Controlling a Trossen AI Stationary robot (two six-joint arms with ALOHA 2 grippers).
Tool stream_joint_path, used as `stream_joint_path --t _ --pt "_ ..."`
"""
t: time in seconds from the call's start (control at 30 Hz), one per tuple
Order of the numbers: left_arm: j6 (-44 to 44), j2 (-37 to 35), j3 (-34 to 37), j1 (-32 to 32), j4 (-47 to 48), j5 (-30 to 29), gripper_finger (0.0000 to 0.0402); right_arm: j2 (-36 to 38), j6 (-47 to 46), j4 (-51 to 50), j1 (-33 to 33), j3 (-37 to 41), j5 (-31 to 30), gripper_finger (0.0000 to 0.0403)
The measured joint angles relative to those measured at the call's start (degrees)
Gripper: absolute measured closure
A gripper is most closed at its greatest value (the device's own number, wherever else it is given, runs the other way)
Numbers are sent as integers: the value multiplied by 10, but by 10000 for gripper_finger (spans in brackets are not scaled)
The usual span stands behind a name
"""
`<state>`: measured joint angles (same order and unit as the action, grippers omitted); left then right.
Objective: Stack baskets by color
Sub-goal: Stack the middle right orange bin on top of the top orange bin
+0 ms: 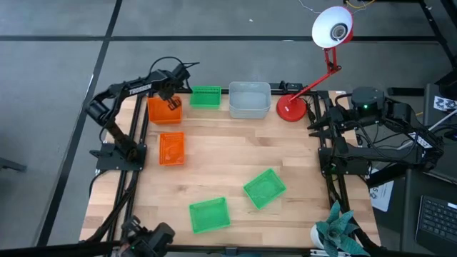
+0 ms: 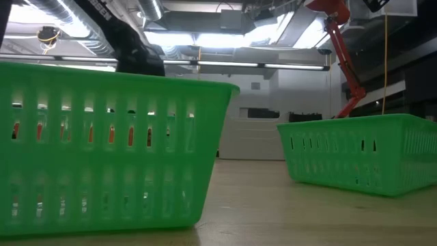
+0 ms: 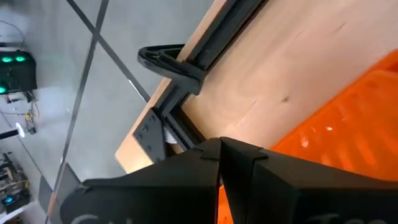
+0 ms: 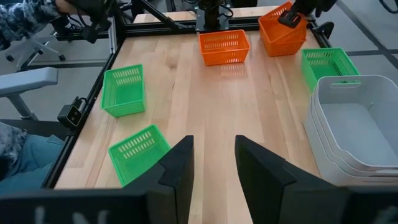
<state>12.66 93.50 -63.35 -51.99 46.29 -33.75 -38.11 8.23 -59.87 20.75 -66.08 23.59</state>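
Observation:
My left gripper (image 1: 173, 103) is shut and empty over an orange basket (image 1: 163, 111) at the table's far left corner; the right wrist view shows that basket (image 4: 281, 34) tilted. A second orange basket (image 1: 171, 148) rests flat on the table nearer the front. One green basket (image 1: 206, 96) stands at the far edge, beside a stack of grey-white baskets (image 1: 249, 98). Two more green baskets (image 1: 264, 188) (image 1: 209, 214) lie near the front. My right gripper (image 4: 214, 168) hangs open, raised over the table's right side, with nothing between its fingers. My left gripper holds nothing between its two shut fingers (image 3: 249, 168), above the orange basket. The fingers slant down from above. The basket is tilted; whether its lower edge is on the table I cannot tell.
A desk lamp with a red base (image 1: 291, 108) stands at the far right, its white head (image 1: 332, 27) reaching beyond the table. The two front green baskets (image 2: 102, 150) (image 2: 362, 157) fill the low view. Bare wood lies in the table's middle (image 1: 235, 153).

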Motion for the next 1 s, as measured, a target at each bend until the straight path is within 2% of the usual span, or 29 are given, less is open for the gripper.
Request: stream_joint_path --t 0.23,0.37,0.47,0.63,0.7,0.83,1.0 --pt "-1 1 0 -3 -8 9 401 0 0 -11 0 0 0 286" --pt "-2 -9 0 3 -8 -38 401 0 0 -13 0 0 0 286" --pt "-1 -40 -3 18 0 -49 401 0 0 -13 0 0 0 286" --pt "-1 -98 -5 39 51 6 401 0 0 -13 0 0 0 286" --pt "-2 -117 -6 44 77 45 394 0 0 -12 0 0 0 286" --pt "9 -138 -6 44 95 111 357 0 0 -12 0 0 0 286" --pt "60 -130 -6 27 90 122 298 0 0 -9 0 0 0 286"
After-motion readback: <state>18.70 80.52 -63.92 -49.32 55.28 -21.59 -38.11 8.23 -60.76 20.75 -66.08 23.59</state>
